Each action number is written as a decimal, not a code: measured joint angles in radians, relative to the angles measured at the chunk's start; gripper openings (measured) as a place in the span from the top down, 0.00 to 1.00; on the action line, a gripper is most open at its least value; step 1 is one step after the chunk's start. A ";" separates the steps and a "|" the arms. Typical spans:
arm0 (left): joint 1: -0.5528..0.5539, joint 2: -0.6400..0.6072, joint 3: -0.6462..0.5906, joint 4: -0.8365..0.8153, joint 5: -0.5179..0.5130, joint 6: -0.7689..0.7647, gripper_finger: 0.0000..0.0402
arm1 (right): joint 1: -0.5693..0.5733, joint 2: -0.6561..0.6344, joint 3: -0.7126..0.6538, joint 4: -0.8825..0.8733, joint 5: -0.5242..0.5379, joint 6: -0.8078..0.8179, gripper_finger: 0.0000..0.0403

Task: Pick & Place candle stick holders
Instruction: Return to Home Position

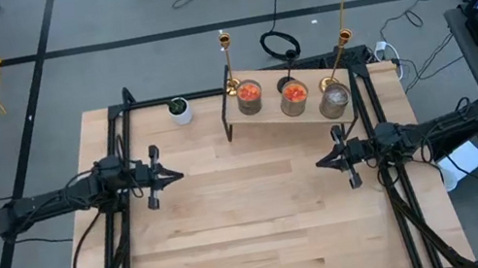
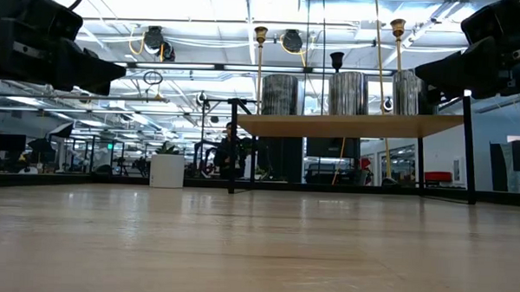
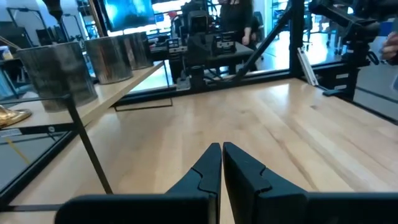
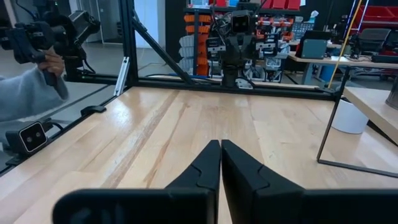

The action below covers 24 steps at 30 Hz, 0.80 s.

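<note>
A low wooden shelf (image 1: pixel 280 117) stands at the table's far right. On it stand three silver metal cans, two with orange-red contents and one with pale grey contents (image 1: pixel 335 100). Two slim gold holders (image 1: pixel 227 62) (image 1: pixel 341 52) rise at the shelf's two ends, and a small black stemmed holder (image 2: pixel 337 60) stands behind the middle can. The left wrist view shows the cans (image 3: pixel 56 74) and one gold base (image 3: pixel 12 116). My left gripper (image 1: pixel 177 175) is shut and empty over the table's left middle. My right gripper (image 1: pixel 320 163) is shut and empty over the right middle, near the shelf.
A small white cup (image 1: pixel 179 109) with dark green inside stands on the table left of the shelf and also shows in the right wrist view (image 4: pixel 348 116). A black frame (image 1: pixel 118 116) borders the table. A person's sleeve and hand (image 4: pixel 31 87) show beyond the table's edge.
</note>
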 joint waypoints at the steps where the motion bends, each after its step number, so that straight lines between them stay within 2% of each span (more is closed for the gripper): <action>1: 0.000 0.000 0.000 0.000 0.000 0.000 0.94 | 0.000 0.000 0.000 0.000 0.000 0.000 0.97; 6: 0.000 0.000 0.000 -0.012 0.000 -0.005 0.94 | 0.000 0.000 -0.001 0.000 0.000 0.000 0.97; 14: -0.001 0.000 0.000 -0.050 -0.001 -0.125 0.94 | 0.000 0.000 -0.001 0.000 -0.001 0.000 0.97; 24: -0.001 0.000 0.000 -0.051 -0.001 -0.125 0.94 | 0.000 0.000 -0.001 0.000 -0.001 0.000 0.98</action>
